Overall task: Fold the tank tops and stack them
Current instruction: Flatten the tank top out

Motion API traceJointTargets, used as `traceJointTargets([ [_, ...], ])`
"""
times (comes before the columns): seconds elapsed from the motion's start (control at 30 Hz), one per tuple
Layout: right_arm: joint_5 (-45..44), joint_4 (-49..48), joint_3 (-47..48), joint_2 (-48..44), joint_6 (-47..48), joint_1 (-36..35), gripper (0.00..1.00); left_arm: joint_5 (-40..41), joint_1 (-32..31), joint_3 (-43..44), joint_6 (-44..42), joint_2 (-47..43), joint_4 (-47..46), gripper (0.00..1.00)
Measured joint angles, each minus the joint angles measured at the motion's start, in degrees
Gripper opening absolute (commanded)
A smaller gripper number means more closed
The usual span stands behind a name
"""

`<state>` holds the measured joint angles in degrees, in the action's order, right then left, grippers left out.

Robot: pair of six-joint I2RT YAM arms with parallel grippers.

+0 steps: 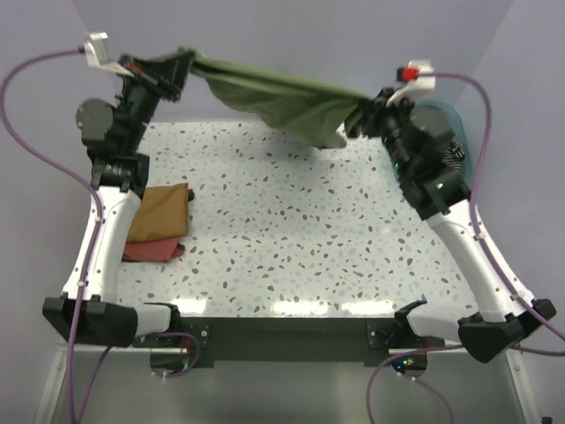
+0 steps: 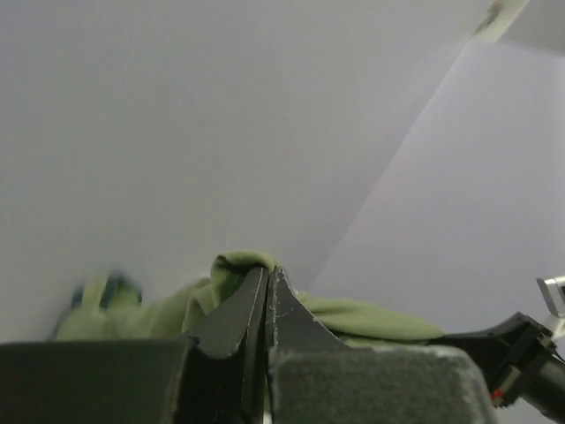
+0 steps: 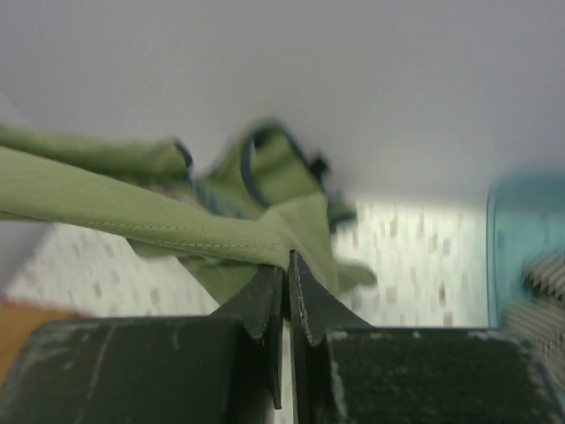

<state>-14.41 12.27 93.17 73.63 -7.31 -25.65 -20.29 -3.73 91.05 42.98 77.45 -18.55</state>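
Aloft, the olive-green tank top (image 1: 282, 99) hangs stretched between both tools above the far edge of the desk (image 1: 291, 238).
The left tool (image 1: 183, 64) is pinched shut on one end of the fabric and the right tool (image 1: 365, 110) is clamped on the other, with the cloth sagging in the middle. The striped tank top (image 1: 455, 148) lies in a teal bin (image 1: 441, 113) at the far right. A folded mustard cloth (image 1: 163, 210) rests partly on a red one (image 1: 154, 251) beside the left arm.
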Motion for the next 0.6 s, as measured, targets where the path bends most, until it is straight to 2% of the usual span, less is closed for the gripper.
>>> traceJointTargets([
  [0.07,0.0,-0.2,-13.9,-4.2,-4.4,0.0,0.00,0.2,0.0,-15.4,2.0,-6.3,-1.2,0.00],
  [0.13,0.7,0.3,-27.8,-6.2,-9.6,0.0,0.05,1.2,-0.1,-32.1,4.3,-11.3,0.0,0.00],
  [0.17,1.4,1.4,-34.4,-6.4,-12.2,0.1,0.10,1.5,-0.1,-38.0,5.0,-12.7,2.0,0.00],
  [0.2,2.2,2.6,-39.3,-6.4,-14.0,0.1,0.21,1.9,-0.2,-45.8,6.1,-14.3,5.2,0.00],
  [0.27,3.6,5.7,-50.5,-7.0,-18.5,0.0,0.32,3.3,-0.5,-60.0,7.5,-17.3,11.1,0.00],
  [0.3,4.1,7.6,-54.9,-8.1,-20.2,0.1,0.43,4.2,-0.7,-65.3,7.6,-19.2,13.9,0.00],
  [0.33,4.6,9.2,-57.7,-9.3,-21.4,0.3,0.48,5.1,-0.8,-69.7,8.0,-21.4,17.0,0.00],
  [0.4,5.4,12.8,-60.8,-13.0,-24.2,0.8,0.61,6.0,-1.3,-74.6,8.0,-25.7,22.8,0.00],
  [0.43,5.6,14.1,-60.9,-15.0,-25.3,0.8,0.64,6.1,-1.6,-75.1,8.0,-26.7,24.2,0.00],
  [0.47,5.5,14.4,-60.8,-17.1,-26.3,0.9,0.66,6.2,-1.8,-75.1,7.8,-27.5,25.2,0.02],
  [0.53,4.7,15.3,-60.0,-20.6,-27.6,0.8,0.68,6.3,-2.4,-74.3,6.9,-28.5,26.1,0.15],
  [0.6,3.3,16.0,-58.9,-22.6,-28.7,0.9,0.67,6.4,-2.8,-73.0,6.2,-28.8,27.7,0.21],
])
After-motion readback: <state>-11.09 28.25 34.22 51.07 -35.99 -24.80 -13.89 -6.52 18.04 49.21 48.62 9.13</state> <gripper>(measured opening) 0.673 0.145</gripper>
